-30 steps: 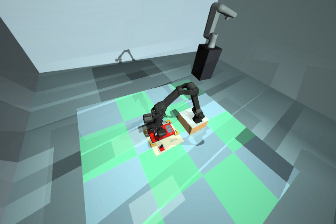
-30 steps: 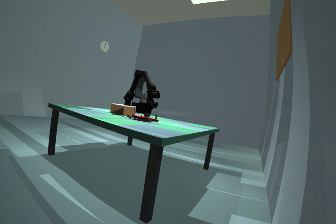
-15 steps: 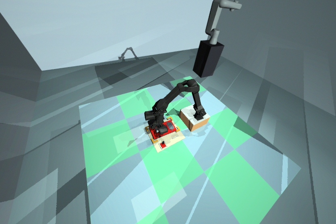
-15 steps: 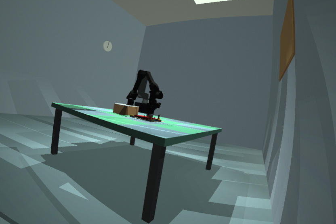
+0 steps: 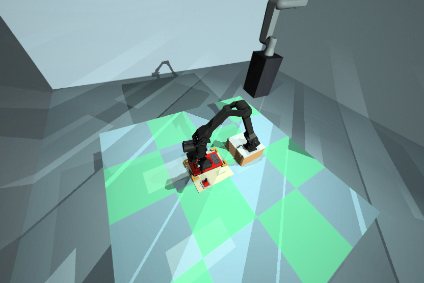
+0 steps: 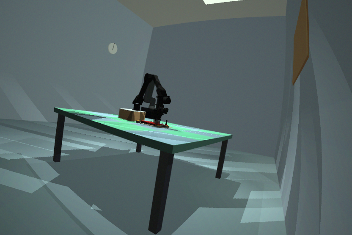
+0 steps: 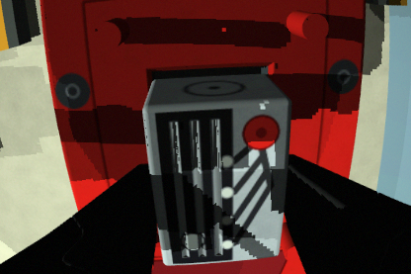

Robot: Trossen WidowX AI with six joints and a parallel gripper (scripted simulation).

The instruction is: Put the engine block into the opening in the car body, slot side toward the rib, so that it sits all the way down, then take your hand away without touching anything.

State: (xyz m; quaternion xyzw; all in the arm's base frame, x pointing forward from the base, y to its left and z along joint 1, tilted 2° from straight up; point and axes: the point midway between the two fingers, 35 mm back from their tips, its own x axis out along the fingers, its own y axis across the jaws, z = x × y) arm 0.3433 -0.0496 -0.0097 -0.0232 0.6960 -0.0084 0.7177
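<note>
The red car body point(image 5: 207, 158) point(image 6: 145, 123) point(image 7: 198, 5) lies on a cream board point(image 5: 219, 175). My gripper point(image 7: 217, 174) points down over it and is shut on the grey engine block point(image 7: 259, 99), a black finger on each side. In the wrist view the block shows dark slots on its left and a red disc at its upper right. A dark strip of the opening point(image 7: 207, 73) shows beyond the block's top edge; the block hides the rest. Whether its lower end is inside the opening cannot be told. The rib cannot be made out.
Two red pegs point(image 7: 314, 26) point(image 7: 113, 32) stand on the body beyond the opening. A small red part with a black knob point(image 5: 205, 182) is on the board. The arm's base stands on a white-topped box point(image 5: 236, 142) point(image 6: 127, 114) beside the board. Yellow pieces point(image 5: 224, 162) edge the body.
</note>
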